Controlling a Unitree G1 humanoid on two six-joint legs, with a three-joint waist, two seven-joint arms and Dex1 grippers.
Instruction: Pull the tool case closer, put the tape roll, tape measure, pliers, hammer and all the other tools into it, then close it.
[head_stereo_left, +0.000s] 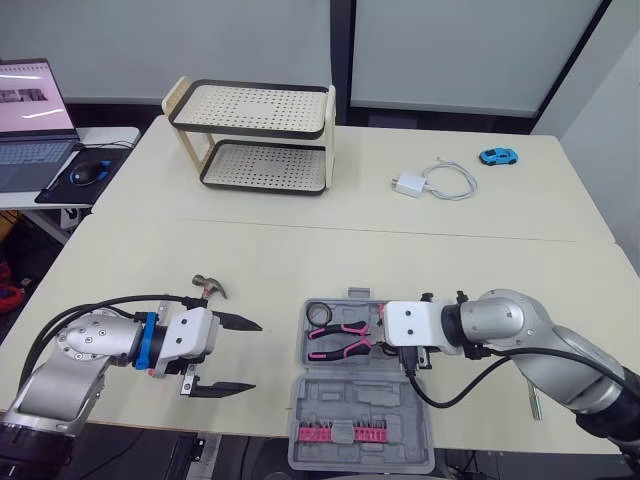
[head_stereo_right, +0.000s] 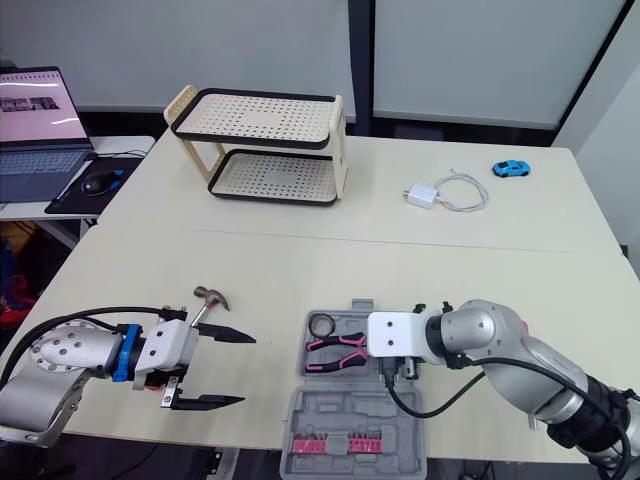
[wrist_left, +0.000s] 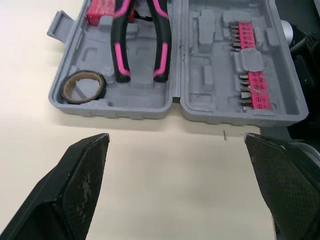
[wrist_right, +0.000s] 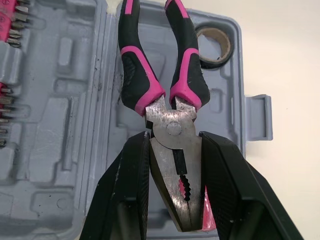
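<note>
The grey tool case (head_stereo_left: 330, 400) lies open at the table's front middle. In its far half rest the black tape roll (head_stereo_left: 320, 313) and the pink-and-black pliers (head_stereo_left: 340, 340). My right gripper (wrist_right: 175, 137) is over that half, fingers (wrist_right: 130, 180) closed on the pliers' metal head, which lies on a red-pink object. Pink bit strips (head_stereo_left: 340, 432) sit in the near half. The hammer (head_stereo_left: 210, 287) lies on the table left of the case, just beyond my left gripper (head_stereo_left: 254, 356). That gripper is open, holds nothing and points at the case (wrist_left: 115, 107).
A two-tier perforated rack (head_stereo_left: 255, 135) stands at the back left. A white charger with cable (head_stereo_left: 410, 184) and a blue toy car (head_stereo_left: 497, 156) lie at the back right. A laptop (head_stereo_left: 30, 120) and mouse (head_stereo_left: 85, 173) sit on a side table to the left.
</note>
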